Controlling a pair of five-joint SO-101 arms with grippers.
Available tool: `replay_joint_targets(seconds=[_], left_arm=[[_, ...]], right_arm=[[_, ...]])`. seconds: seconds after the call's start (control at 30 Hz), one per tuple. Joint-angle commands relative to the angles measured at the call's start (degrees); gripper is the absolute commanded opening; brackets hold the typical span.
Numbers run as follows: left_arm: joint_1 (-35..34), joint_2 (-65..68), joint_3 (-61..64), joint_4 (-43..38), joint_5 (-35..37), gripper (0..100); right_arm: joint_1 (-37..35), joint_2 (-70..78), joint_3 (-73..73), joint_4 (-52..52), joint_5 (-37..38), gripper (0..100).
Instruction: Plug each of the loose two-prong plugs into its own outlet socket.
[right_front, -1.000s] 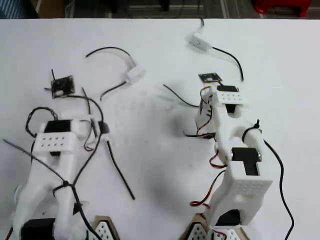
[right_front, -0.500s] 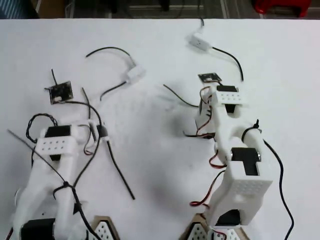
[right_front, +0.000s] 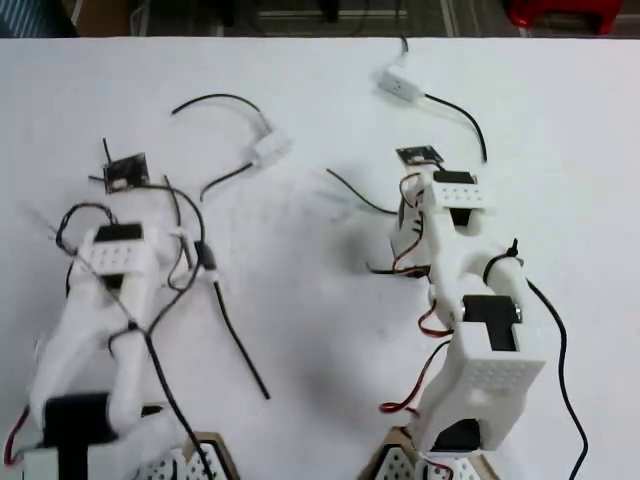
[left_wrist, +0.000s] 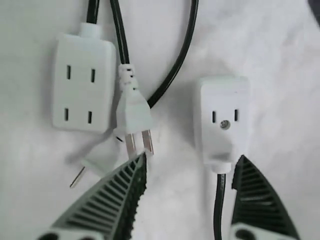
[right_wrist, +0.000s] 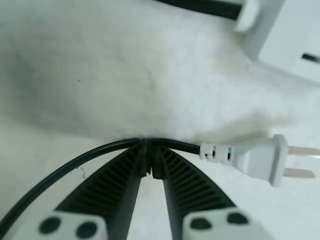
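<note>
Pickup of the plugs is judged to be the step in hand. The left fingers (left_wrist: 115, 200) are spread wide and empty above the desk (left_wrist: 280, 45), with a white plug (left_wrist: 134, 116) lying between a double socket (left_wrist: 82, 82) and a single socket (left_wrist: 222, 117). The right fingers (right_wrist: 125, 185) are closed on the black cord (right_wrist: 75, 162) just behind a second plug (right_wrist: 260, 159). Next, prongs must be aligned with slots.

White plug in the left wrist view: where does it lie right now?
In the left wrist view the white plug lies between the four-slot outlet block and the single socket, prongs toward the open left gripper.
</note>
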Motion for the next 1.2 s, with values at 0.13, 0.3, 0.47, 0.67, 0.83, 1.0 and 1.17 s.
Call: replay_joint_targets(seconds=[0.13,0.3,0.47,0.67,0.83,1.0,1.17], left_arm=[[-3.0,7.1,-7.0,-0.6,-0.2,19],[-1.7,7.2,-4.8,-5.3,-0.2,20],[1.8,7.3,-4.9,-5.6,-0.2,20],[5.4,7.3,-4.9,-7.1,0.1,20],[6.8,7.4,-4.9,-7.7,0.5,26],[8.9,7.4,-4.9,-8.1,2.3,26],[15.3,7.3,-7.0,-7.4,2.4,26]], right_arm=[[-1.7,0.8,0.3,-0.8,0.4,2.2],[-1.7,0.8,0.3,-0.8,0.4,2.2],[-1.7,0.8,0.3,-0.8,0.4,2.2],[-1.7,0.8,0.3,-0.7,0.4,2.2],[-1.7,0.8,0.3,-0.2,0.4,2.2],[-1.7,0.8,0.3,-0.2,0.4,2.2],[-1.7,0.8,0.3,-0.2,0.4,2.2]])
